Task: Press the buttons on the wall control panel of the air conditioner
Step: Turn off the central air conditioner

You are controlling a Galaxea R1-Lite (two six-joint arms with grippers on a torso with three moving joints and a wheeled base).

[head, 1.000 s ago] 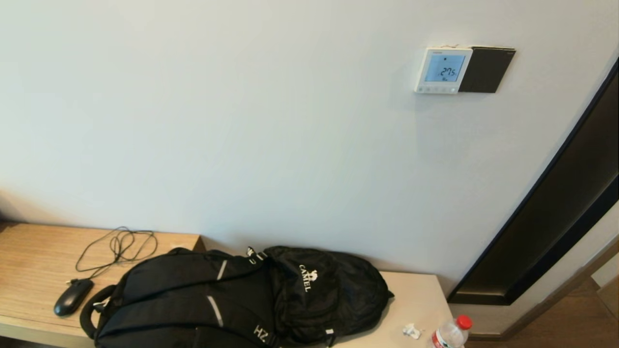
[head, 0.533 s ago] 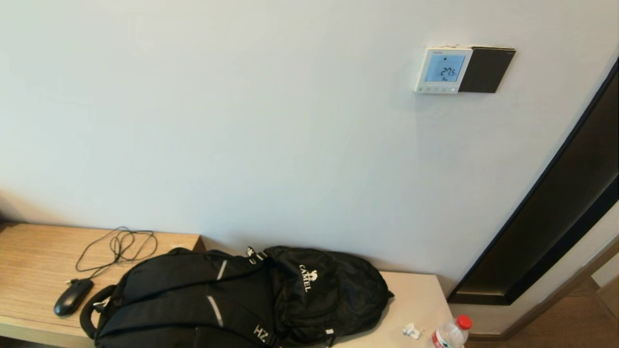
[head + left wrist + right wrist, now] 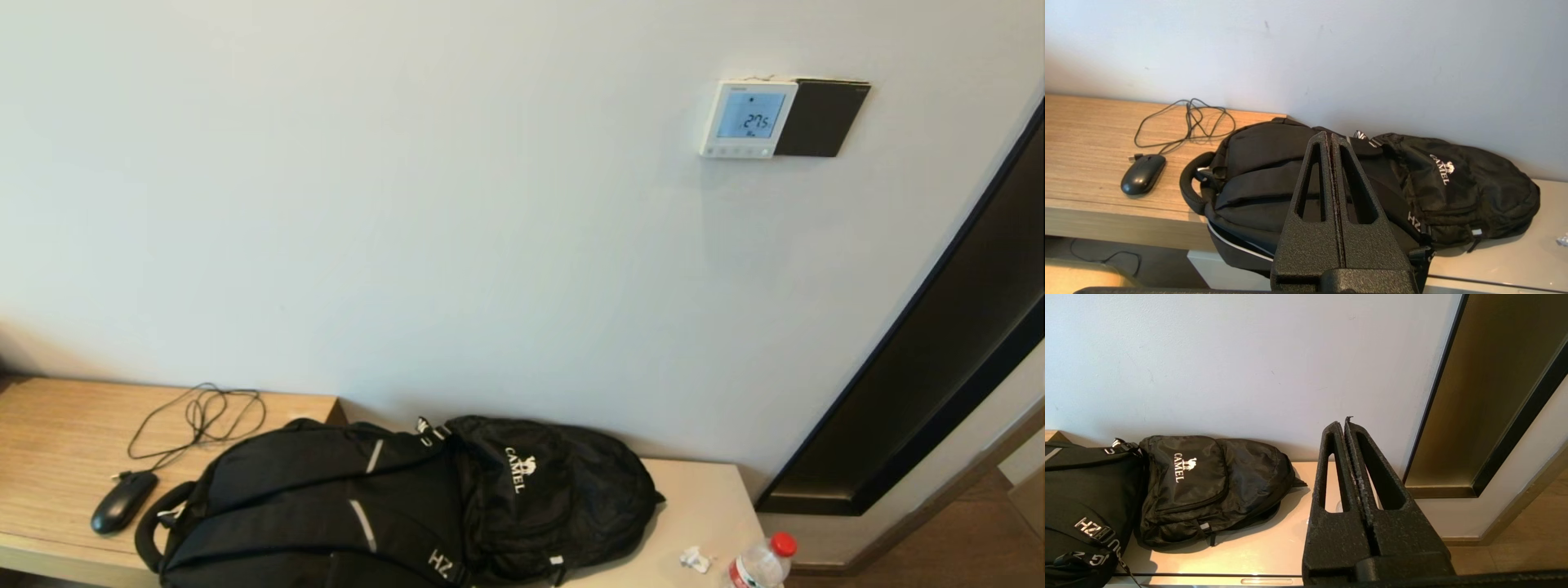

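The white wall control panel (image 3: 747,118) hangs high on the wall at the upper right of the head view. Its light-blue screen shows dark digits. A row of tiny pale buttons (image 3: 737,150) runs along its bottom strip. Neither arm shows in the head view. My left gripper (image 3: 1330,136) is shut and empty, held back in front of the black backpack. My right gripper (image 3: 1343,424) is shut and empty, held back in front of the pale shelf. The panel shows in neither wrist view.
A glossy black plate (image 3: 820,118) adjoins the panel's right side. A black backpack (image 3: 392,502), a wired mouse (image 3: 122,501) with its cable, a white scrap (image 3: 694,559) and a red-capped bottle (image 3: 759,563) lie on the low shelf (image 3: 702,498). A dark frame (image 3: 939,376) stands at right.
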